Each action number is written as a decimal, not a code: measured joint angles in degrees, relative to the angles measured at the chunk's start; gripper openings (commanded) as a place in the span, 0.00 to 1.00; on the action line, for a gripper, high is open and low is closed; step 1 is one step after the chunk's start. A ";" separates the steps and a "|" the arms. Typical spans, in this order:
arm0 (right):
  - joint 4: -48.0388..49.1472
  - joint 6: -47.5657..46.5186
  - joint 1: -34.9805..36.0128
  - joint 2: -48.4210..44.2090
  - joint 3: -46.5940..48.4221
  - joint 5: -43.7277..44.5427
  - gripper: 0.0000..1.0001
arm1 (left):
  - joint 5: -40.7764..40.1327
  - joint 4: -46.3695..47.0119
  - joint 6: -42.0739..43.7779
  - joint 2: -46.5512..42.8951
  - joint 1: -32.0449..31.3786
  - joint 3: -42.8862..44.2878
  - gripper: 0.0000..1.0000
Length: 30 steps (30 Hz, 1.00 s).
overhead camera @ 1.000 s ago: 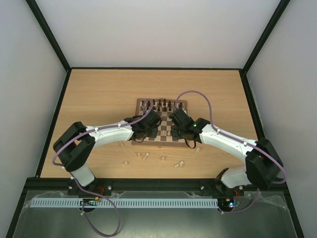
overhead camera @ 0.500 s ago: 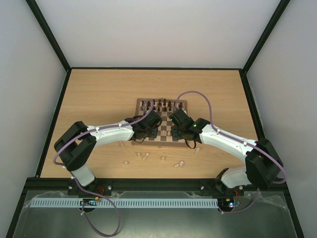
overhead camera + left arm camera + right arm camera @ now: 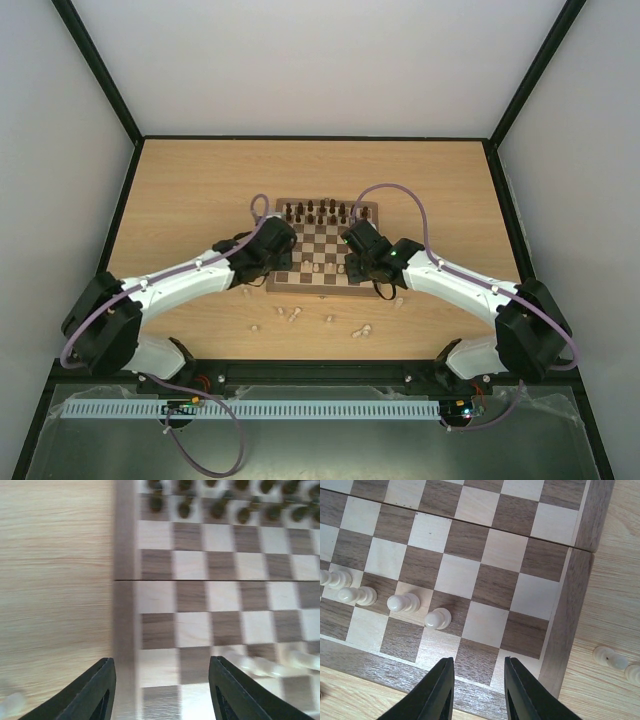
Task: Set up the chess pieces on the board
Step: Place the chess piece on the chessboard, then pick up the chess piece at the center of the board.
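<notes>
The board (image 3: pixel 325 232) lies mid-table, with dark pieces along its far rows. Several cream chess pieces (image 3: pixel 438 618) stand in a row near its front edge; in the top view they show too (image 3: pixel 340 268). In the left wrist view they are blurred at the right (image 3: pixel 260 665). More cream pieces (image 3: pixel 293 316) lie loose on the table in front of the board. My left gripper (image 3: pixel 275 262) is open and empty over the board's near left edge (image 3: pixel 125 630). My right gripper (image 3: pixel 479 685) is open and empty over the board's near right border, right of the row of pieces.
Dark brown pieces (image 3: pixel 220 507) fill the board's far two rows. Loose cream pieces lie right of the board (image 3: pixel 610 657) and one left of it (image 3: pixel 10 705). Black frame rails and white walls bound the table (image 3: pixel 180 190).
My left arm has swung left, from over the board's near middle to its left edge, uncovering the squares there. The right arm has not moved.
</notes>
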 measured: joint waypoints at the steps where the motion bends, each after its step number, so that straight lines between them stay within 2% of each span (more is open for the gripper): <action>1: 0.00 0.00 0.00 0.00 0.00 -0.13 0.28 | -0.26 -0.17 -0.20 -0.87 1.22 -1.09 0.55; 12: 0.02 -0.24 0.00 0.00 -0.02 -1.95 0.28 | -2.69 -3.72 -3.74 -2.08 11.37 -8.44 0.53; 30: 0.85 -0.70 0.00 -0.07 -1.53 -3.76 0.28 | -4.42 -4.28 -6.82 -1.92 12.17 -11.28 0.51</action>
